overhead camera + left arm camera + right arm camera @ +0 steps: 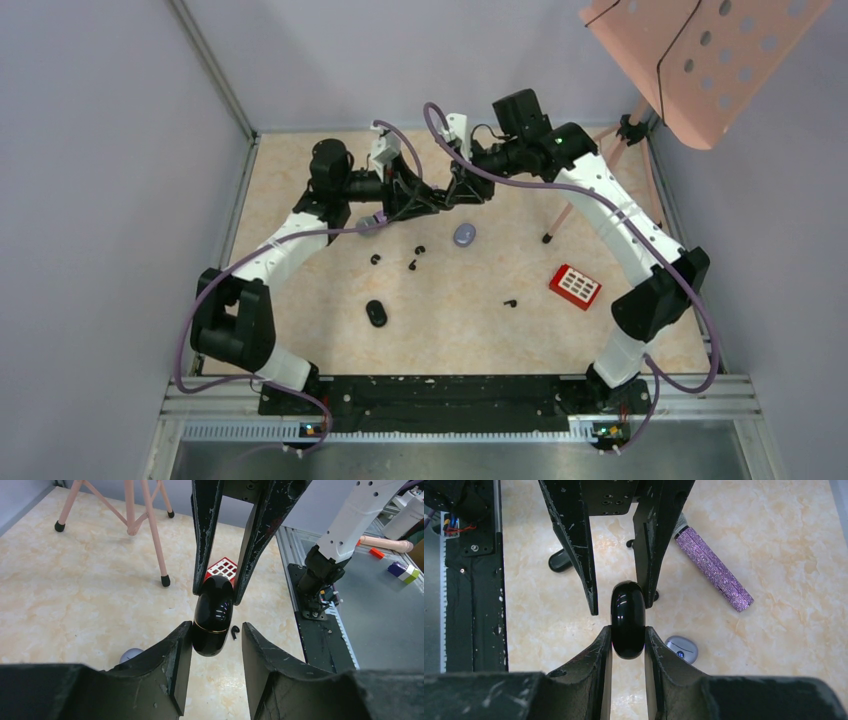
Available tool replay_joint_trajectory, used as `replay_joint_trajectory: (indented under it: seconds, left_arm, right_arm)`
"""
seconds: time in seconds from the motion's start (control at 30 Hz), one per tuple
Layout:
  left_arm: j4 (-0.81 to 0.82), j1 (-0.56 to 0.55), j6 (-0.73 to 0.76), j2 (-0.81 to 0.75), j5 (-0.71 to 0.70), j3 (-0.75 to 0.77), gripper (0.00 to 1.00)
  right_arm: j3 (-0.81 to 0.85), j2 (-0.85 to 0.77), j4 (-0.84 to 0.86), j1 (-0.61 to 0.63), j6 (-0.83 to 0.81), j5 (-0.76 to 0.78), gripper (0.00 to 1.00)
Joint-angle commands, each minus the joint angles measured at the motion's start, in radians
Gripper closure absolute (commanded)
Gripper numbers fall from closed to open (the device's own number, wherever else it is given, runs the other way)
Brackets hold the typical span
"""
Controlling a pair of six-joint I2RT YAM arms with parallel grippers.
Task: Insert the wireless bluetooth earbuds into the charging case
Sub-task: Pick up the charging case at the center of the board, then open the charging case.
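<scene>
Nothing inserted yet: your right tool [628, 630] pinches the closed black charging case [627, 605], left tool [217, 627] spread around it, black earbuds [376, 259] on the tabletop [480, 335].

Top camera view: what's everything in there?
Glossy black oval case: one, black, between both claws.
Second black oval case: one, black, near left of table.
Grey-lilac oval case: one, grey-lilac, middle.
Tiny black earbuds: four visible, black, scattered.
Purple glitter microphone: one, purple, lying on table.
Red box with white grid: one, red, right.
Pink perforated music stand: one, pink, far right.
Left claw: one, black, open around held case.
Right claw: one, black, shut on held case.
</scene>
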Motion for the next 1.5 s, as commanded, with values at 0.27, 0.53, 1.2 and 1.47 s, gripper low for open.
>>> replay_joint_trajectory:
  seconds: [0.27,0.53,1.2,1.47]
  left_arm:
    - [0.047,-0.018,0.014,0.023,0.020,0.007,0.71]
    - [0.058,-0.022,0.020,0.035,0.026,0.007,0.86]
    - [0.212,-0.021,-0.029,0.024,0.029,-0.058,1.00]
    - [0.219,-0.020,-0.054,0.019,-0.004,-0.076,1.00]
  right_arm:
    - [0.082,0.015,0.003,0.023,-0.023,0.018,0.88]
    - [0.089,0.022,0.004,0.023,-0.018,0.025,0.88]
    - [0.236,0.098,-0.031,-0.013,0.113,0.132,0.54]
    - [0.236,0.089,-0.032,-0.014,0.120,0.132,0.54]
